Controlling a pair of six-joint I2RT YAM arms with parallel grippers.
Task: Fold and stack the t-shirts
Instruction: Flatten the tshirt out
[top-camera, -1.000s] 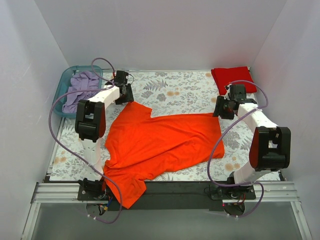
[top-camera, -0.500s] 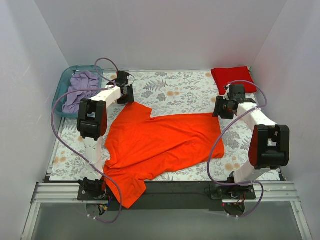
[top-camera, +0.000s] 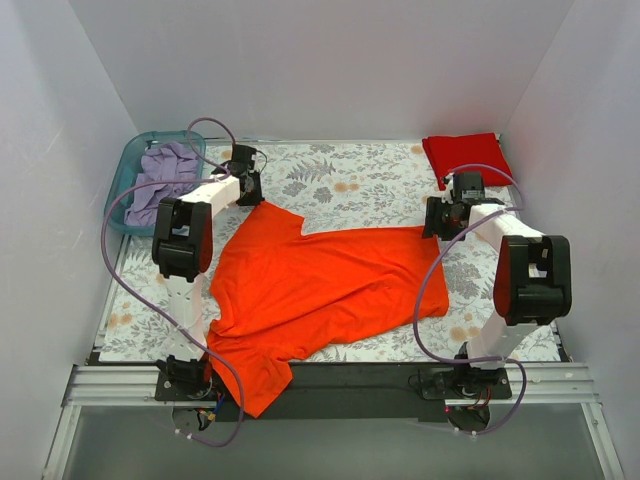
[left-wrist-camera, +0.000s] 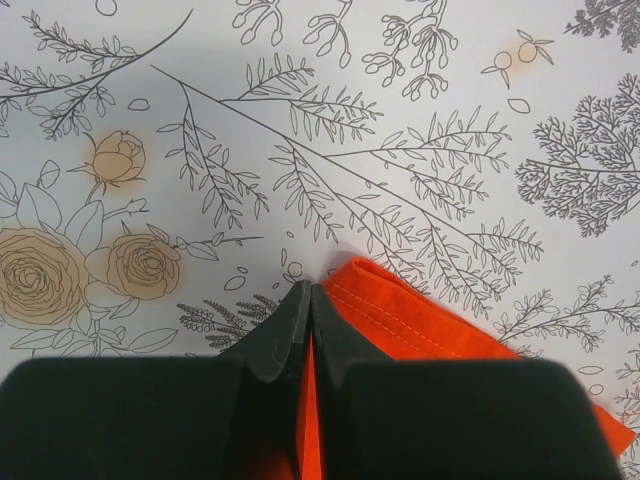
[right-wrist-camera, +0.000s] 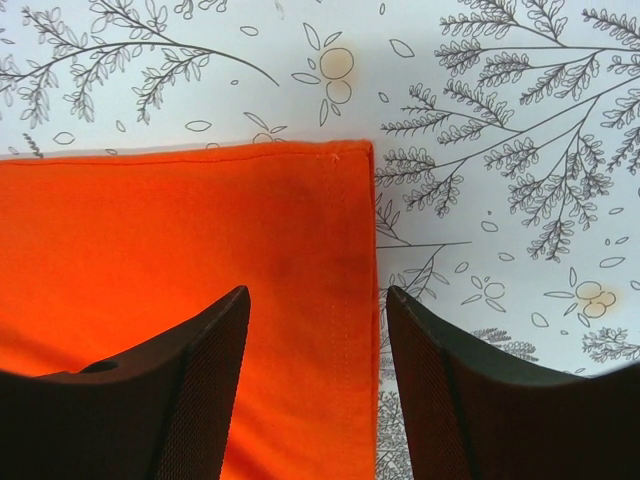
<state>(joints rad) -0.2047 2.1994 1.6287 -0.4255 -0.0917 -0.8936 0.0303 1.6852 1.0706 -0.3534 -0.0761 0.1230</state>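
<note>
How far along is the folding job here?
Done: the red t-shirt lies folded at the far right. In hand: the left gripper is shut on a corner of the orange t-shirt; the right gripper hangs open over its hem corner. Left: folding and stacking it.

Fingers (left-wrist-camera: 288, 322) tight on orange t-shirt (left-wrist-camera: 412, 318) corner

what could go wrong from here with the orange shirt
The left jaws are shut on just a sliver of the orange t-shirt near its corner, so it may slip free on lifting. The right jaws stand open over another corner; a one-sided pull could skew it. One end hangs off the table front and might snag.
</note>
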